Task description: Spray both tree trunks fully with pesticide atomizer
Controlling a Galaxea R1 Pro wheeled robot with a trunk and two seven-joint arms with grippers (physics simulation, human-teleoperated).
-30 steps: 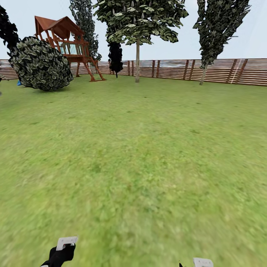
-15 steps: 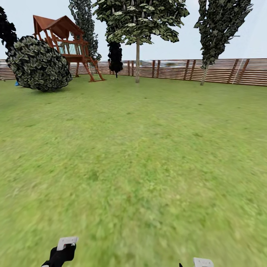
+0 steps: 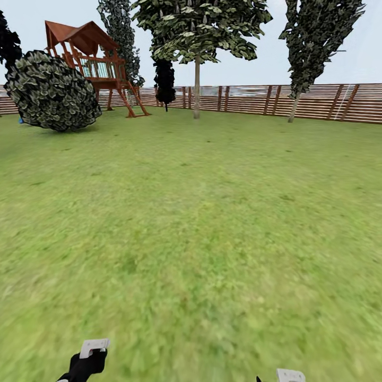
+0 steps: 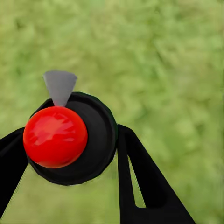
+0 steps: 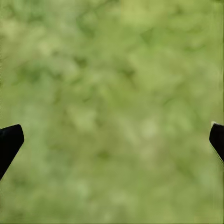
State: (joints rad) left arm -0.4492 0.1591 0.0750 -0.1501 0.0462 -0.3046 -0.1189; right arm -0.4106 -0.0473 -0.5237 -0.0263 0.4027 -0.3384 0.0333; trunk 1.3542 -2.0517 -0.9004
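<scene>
Green lawn (image 3: 212,223) runs unbroken from the robot out to a brown slatted fence (image 3: 318,101) that closes the garden along the far side. Between the left gripper's (image 4: 70,154) black fingers (image 4: 144,186) sits a round black object with a glossy red ball on top and a grey cone-shaped nozzle, its fingers closed against it on either side; this looks like the pesticide atomizer (image 4: 70,140), though its body is hidden under the cap. From the head camera that gripper (image 3: 87,361) is a dark shape with a pale tab at the lower edge, cut off by the frame. At the far fence stands one pale, straight trunk (image 3: 197,87) under a broad leafy crown (image 3: 201,26), and a second slimmer, leaning trunk (image 3: 292,109) farther right beneath a tall narrow crown (image 3: 318,37). Left of them are a small black-leaved tree (image 3: 165,79), a red-brown wooden play tower (image 3: 93,61) and a large round bush (image 3: 53,90). Grass between the robot and the trunks is wide open. The right gripper (image 5: 112,140) hangs over blurred grass with its finger tips (image 5: 9,142) spread wide at the picture's sides, holding nothing; in the head view only a pale corner (image 3: 291,375) of it shows.
</scene>
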